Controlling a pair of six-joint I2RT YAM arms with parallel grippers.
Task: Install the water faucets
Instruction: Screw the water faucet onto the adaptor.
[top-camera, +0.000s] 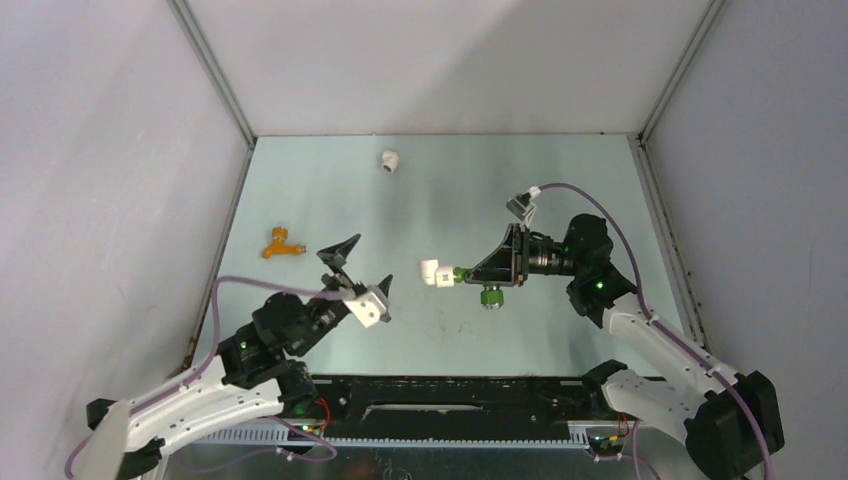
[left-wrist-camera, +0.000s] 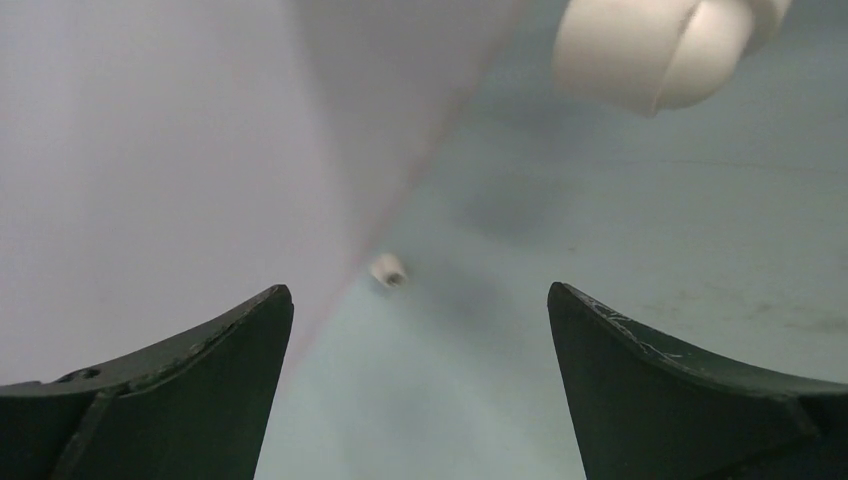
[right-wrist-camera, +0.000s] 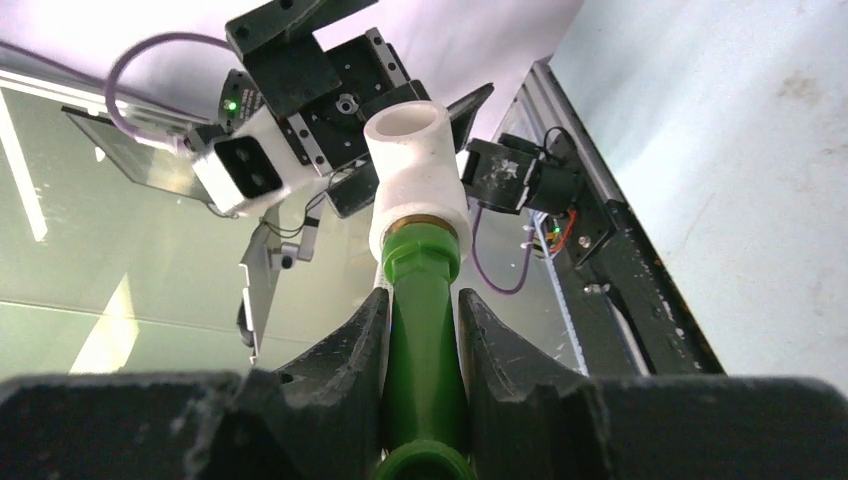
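Where the right gripper (right-wrist-camera: 422, 305) closes on the green faucet (right-wrist-camera: 425, 340), both fingers (right-wrist-camera: 340, 350) press the tap's body from opposite sides, and the tap projects forward past the fingertips. A white elbow fitting (right-wrist-camera: 415, 170) sits on the tap's forward end, with a brass-coloured ring showing at the joint. In the top view this assembly lies over the middle of the table (top-camera: 560, 180) and points toward the left arm. The tap's round, greyish-ended knob shows at the near side of the gripper.

The left gripper (top-camera: 362, 268) stands fully open and holds nothing. Its jaws point past the elbow fitting, which lies just beyond the fingertips and apart from them. The left wrist view shows the fitting at the upper right, outside the gap between the fingers.

The orange faucet (top-camera: 282, 245) lies on the table near the left wall, close beside the left gripper's outer finger and not touched by it. A second white elbow fitting (top-camera: 389, 160) rests near the table's far edge, well apart from both grippers.
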